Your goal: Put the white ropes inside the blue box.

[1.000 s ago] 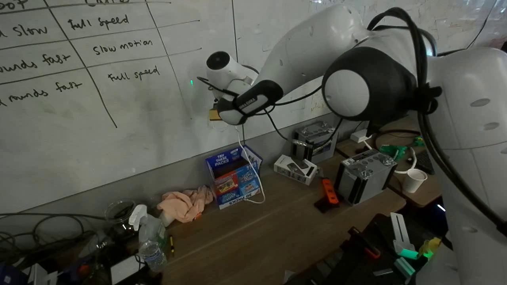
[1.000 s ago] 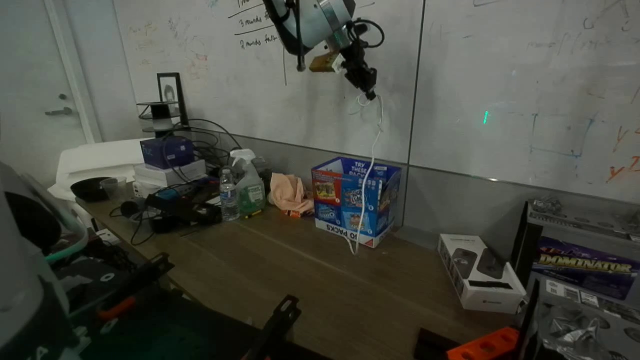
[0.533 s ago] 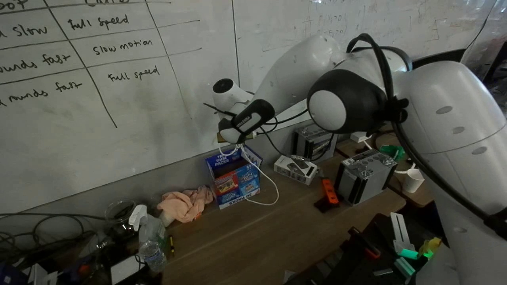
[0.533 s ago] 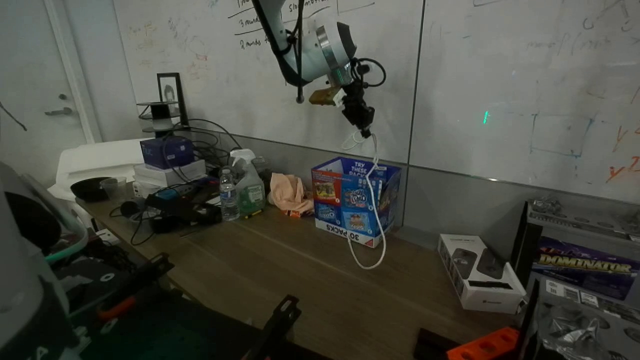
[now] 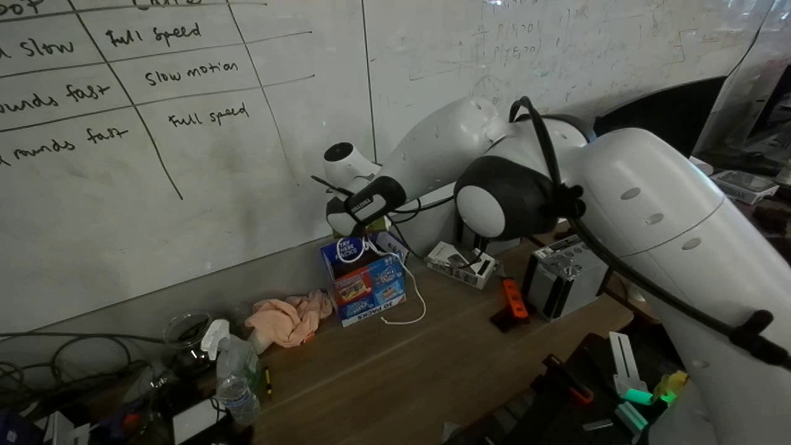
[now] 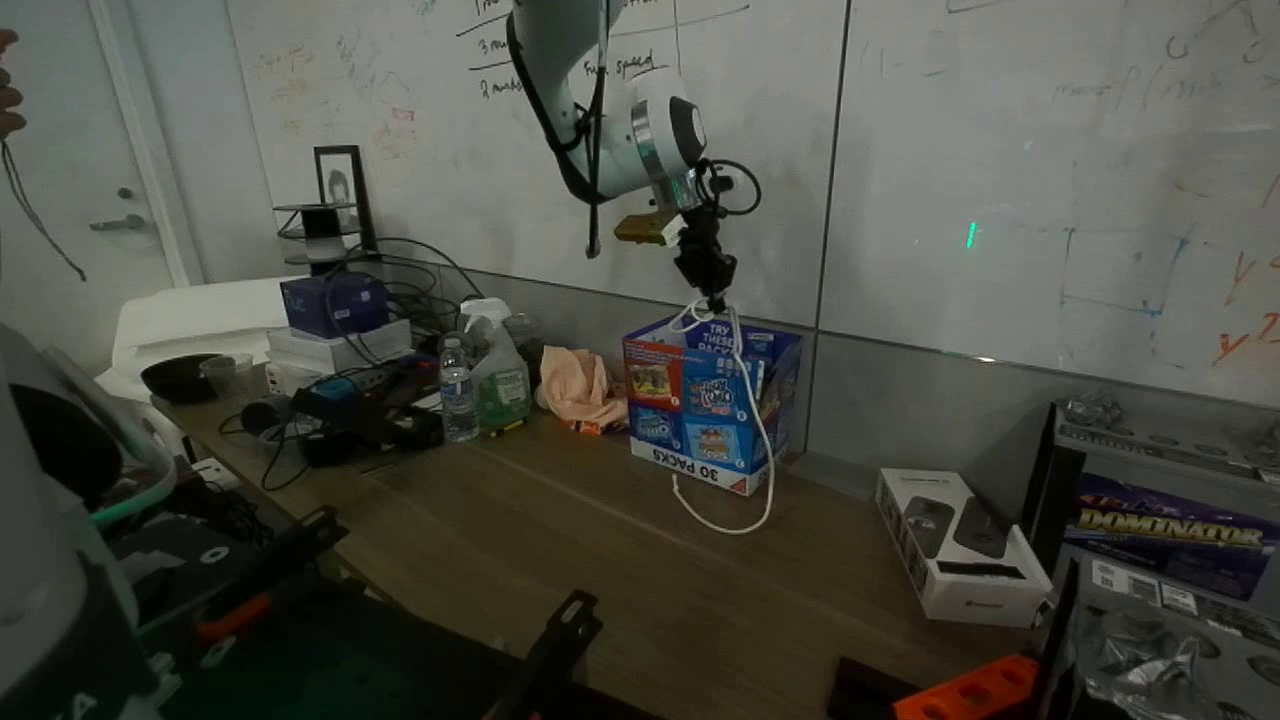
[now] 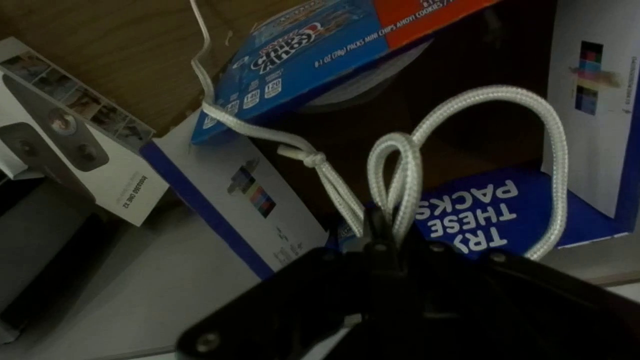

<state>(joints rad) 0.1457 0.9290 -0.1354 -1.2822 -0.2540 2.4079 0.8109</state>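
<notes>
The blue box [image 6: 708,415] stands on the table against the wall with its top open. It also shows in an exterior view [image 5: 371,287] and in the wrist view [image 7: 320,60]. My gripper [image 6: 716,303] is just above the box's opening, pointing down. In the wrist view the gripper [image 7: 387,225] is shut on the white rope [image 7: 559,150], with loops sticking out on both sides of the fingers. The rope [image 6: 760,430] hangs over the box's front side, and its loose end lies on the table before the box. In an exterior view the wrist hides the fingers.
A peach cloth [image 6: 578,390], a spray bottle [image 6: 502,380] and a water bottle [image 6: 458,395] stand beside the box. On its other side are a white carton [image 6: 965,555], grey boxes [image 5: 565,278] and an orange tool [image 5: 514,298]. The whiteboard [image 6: 1000,200] rises close behind.
The arm has come down, bringing the gripper and held rope from high above the box to just over its opening. The rope's lower part now sags in a curve onto the table.
</notes>
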